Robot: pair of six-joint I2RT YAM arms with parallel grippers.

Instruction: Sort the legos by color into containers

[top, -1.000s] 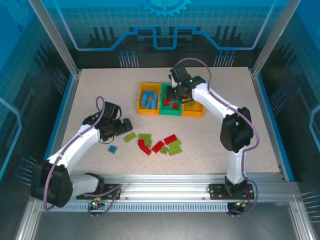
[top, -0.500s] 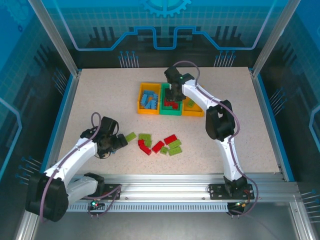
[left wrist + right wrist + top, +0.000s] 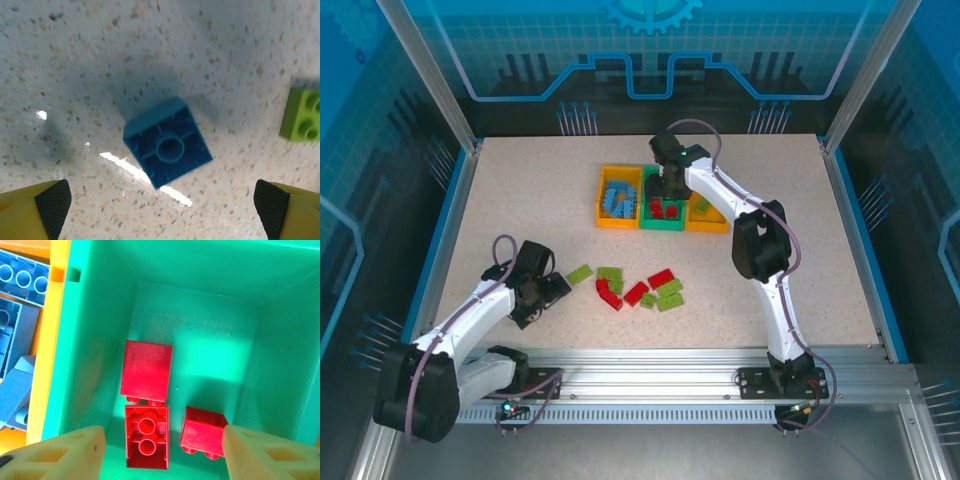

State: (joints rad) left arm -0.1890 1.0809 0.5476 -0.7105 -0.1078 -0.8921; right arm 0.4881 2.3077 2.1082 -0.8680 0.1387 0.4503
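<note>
Speckled table: green bin holds three red bricks beneath spread right claw; left claw spread too.

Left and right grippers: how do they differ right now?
The left gripper hangs over a small blue square plastic brick, loose on the speckled table; the right gripper over three red plastic bricks inside the green plastic bin. Left fingers carry black pads; right fingers look bare tan. Both stand open, holding nothing.
</note>
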